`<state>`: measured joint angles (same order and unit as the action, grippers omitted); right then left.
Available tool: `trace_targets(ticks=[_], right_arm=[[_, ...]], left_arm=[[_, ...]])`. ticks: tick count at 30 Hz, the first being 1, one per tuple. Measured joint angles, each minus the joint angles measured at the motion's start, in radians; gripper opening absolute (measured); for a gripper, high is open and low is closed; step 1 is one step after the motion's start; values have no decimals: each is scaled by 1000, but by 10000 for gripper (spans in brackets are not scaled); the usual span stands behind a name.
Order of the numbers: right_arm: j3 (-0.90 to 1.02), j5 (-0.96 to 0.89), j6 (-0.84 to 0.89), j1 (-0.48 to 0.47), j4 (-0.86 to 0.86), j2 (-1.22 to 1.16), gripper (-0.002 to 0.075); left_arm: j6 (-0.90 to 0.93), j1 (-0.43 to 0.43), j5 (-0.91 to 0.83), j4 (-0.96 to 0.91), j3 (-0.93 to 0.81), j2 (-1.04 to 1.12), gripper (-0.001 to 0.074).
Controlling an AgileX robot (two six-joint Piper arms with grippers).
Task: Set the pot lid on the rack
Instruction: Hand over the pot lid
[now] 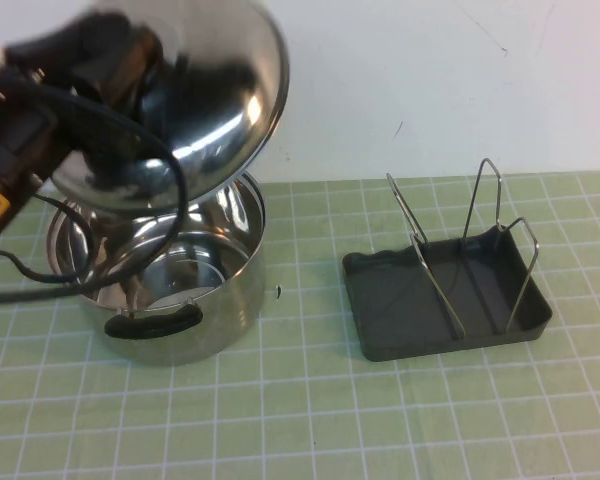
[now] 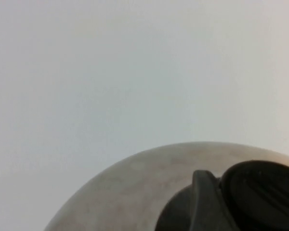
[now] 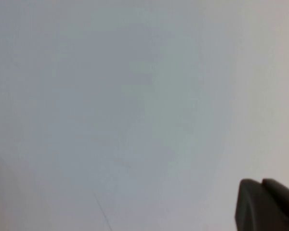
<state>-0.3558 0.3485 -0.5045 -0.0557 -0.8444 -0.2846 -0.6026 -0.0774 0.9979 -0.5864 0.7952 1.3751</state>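
Note:
My left gripper (image 1: 105, 62) is shut on the black knob (image 2: 262, 192) of the pot lid (image 1: 205, 95). It holds the shiny domed lid tilted in the air above the steel pot (image 1: 160, 285) at the left. In the left wrist view the lid's dome (image 2: 130, 192) curves behind one dark finger (image 2: 202, 202) beside the knob. The rack (image 1: 380, 300), a dark grey tray with upright wire loops, stands on the mat at the right, well apart from the lid. My right gripper (image 3: 267, 204) shows only in its wrist view, fingertips together, facing a blank wall.
The pot stands open on the green grid mat (image 1: 300, 420), with a black handle (image 1: 152, 323) facing the front. A white wall (image 1: 430, 80) rises behind the table. Black cables (image 1: 40, 270) hang from the left arm over the pot.

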Motion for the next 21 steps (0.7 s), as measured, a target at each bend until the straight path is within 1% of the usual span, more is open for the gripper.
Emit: trace_targets(ticks=[3, 4, 5, 7, 9, 12, 17, 19, 21], right_arm=[[-158, 189, -441, 0, -361, -34, -1], [-210, 256, -551, 0, -465, -56, -1], [-258, 347, -669, 0, -546, -84, -1], [-327, 529, -828, 2, -635, -143, -1], [-372, 666, -955, 2, -663, -206, -1], [-398, 809, -1087, 2, -634, -295, -1], [-402, 837, -1198, 2, -616, -358, 4], [-402, 836, -1216, 2, -616, -362, 31], [-402, 835, -1236, 2, -611, -363, 99]], left_arm=[[-39, -37, 57, 0, 0, -83, 327], [-43, -56, 74, -2, 0, -107, 327], [-46, -73, 89, -3, 0, -125, 327], [-54, -123, 115, -3, 0, -164, 327], [-55, -175, 126, 2, 0, -190, 327], [-49, -267, 135, 42, 0, -212, 327], [28, -384, 149, 105, 0, -217, 327], [51, -422, 149, 113, 0, -217, 327], [66, -454, 149, 115, 5, -217, 327]])
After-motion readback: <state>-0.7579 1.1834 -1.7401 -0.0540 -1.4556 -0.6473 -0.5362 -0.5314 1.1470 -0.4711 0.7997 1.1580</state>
